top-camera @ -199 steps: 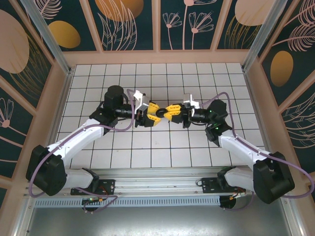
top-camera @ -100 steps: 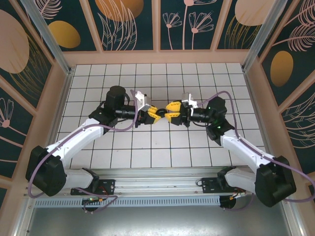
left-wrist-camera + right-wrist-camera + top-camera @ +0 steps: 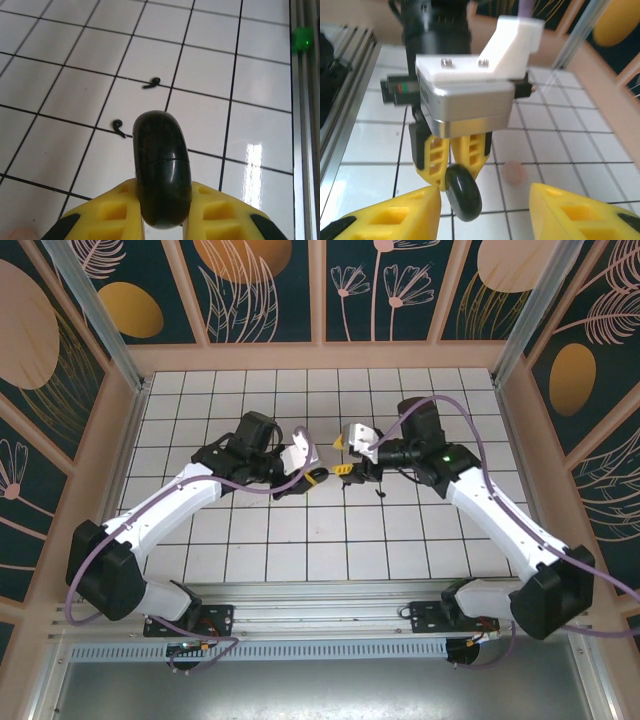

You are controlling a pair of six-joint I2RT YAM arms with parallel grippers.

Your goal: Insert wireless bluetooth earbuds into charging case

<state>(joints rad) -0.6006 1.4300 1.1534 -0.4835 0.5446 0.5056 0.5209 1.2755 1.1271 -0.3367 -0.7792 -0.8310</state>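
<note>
Left wrist: left gripper (image 3: 162,200) clenched on black charging case (image 3: 162,170). Two dark earbuds (image 3: 152,83) lay on tiles beyond the case.
Right wrist: right gripper (image 3: 483,194) released, fingers spread, facing the case.
Top: right gripper just right of case.

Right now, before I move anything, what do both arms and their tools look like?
The left arm and right arm match: white link shells, black joint housings, a purple cable looping along each. The left tool and right tool have yellow webbed fingers with black patches; the left tool's body is a silver block under a white bracket.
</note>
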